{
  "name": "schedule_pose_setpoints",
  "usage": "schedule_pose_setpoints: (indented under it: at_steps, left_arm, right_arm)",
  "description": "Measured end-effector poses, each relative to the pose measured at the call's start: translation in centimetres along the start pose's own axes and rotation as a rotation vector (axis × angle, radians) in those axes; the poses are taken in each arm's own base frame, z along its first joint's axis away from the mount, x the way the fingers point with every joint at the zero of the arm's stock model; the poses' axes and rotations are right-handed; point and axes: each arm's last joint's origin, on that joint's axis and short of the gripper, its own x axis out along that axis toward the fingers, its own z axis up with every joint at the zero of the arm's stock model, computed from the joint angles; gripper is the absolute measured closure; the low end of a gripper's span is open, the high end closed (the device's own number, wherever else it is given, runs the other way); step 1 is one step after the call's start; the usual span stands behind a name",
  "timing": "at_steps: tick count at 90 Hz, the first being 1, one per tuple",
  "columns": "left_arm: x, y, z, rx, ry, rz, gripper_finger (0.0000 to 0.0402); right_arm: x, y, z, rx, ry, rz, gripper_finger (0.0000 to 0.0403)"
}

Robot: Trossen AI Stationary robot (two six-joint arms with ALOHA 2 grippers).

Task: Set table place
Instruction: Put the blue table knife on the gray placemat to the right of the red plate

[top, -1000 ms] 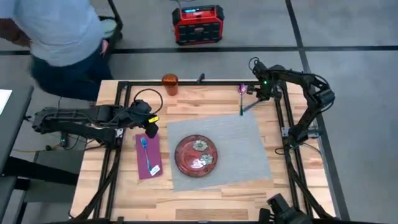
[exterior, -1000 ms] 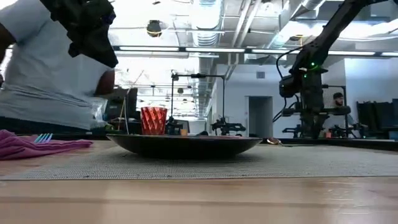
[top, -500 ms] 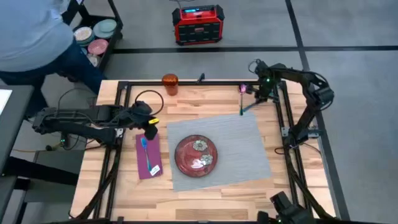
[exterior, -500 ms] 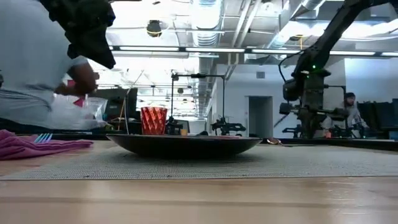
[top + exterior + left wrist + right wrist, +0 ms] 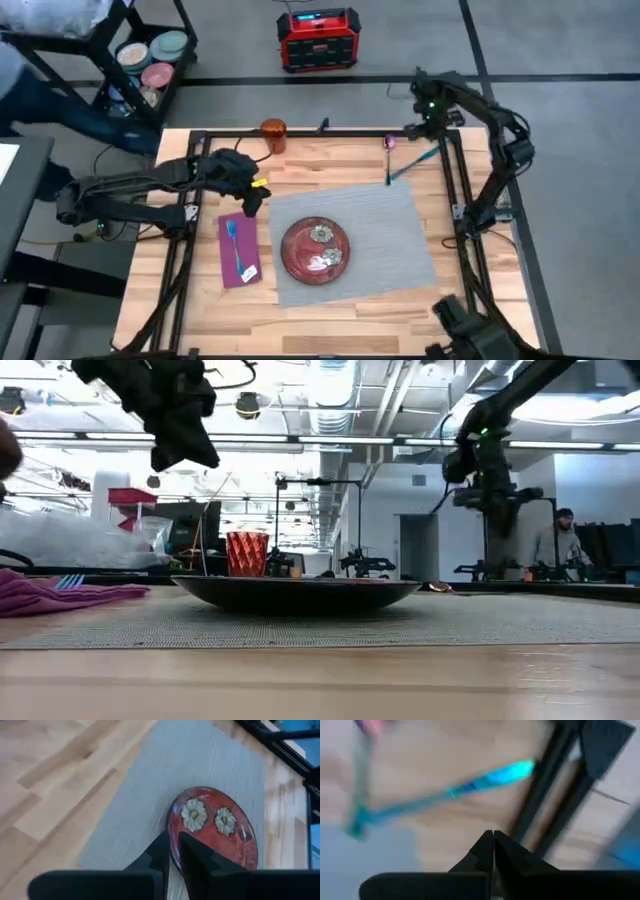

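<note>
High view, left hand [image 5: 254, 190] shifted toward placemat, person withdrawn

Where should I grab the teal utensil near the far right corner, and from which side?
Grip the teal utensil mid-handle from straight above, jaws across its narrow width. It lies flat and slanted on the table, one end at the placemat corner. The right gripper hovers close by.

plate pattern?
Red plate with white daisy-like flowers with yellow centres; clearest in the left wrist view.
</note>
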Motion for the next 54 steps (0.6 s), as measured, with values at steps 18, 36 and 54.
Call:
schedule_pose_setpoints:
  at_steps: [18,36,54]
  left_arm:
    - [1.2,-0.2,0.3,-0.016,0.023,-0.059,0.039]
    - [1.3,-0.3,0.3,-0.023,0.023,-0.061,0.0391]
    - [1.3,-0.4,0.5,-0.05,0.003,-0.071,0.0391]
  right_arm:
    - [1.9,2.0,1.6,-0.028,0.04,-0.049,0.0403]
    - [2.8,2.4,3.9,0.143,-0.042,0.318,0.0403]
    - [3.7,1.6,3.2,0.328,-0.204,0.478,0.0403]
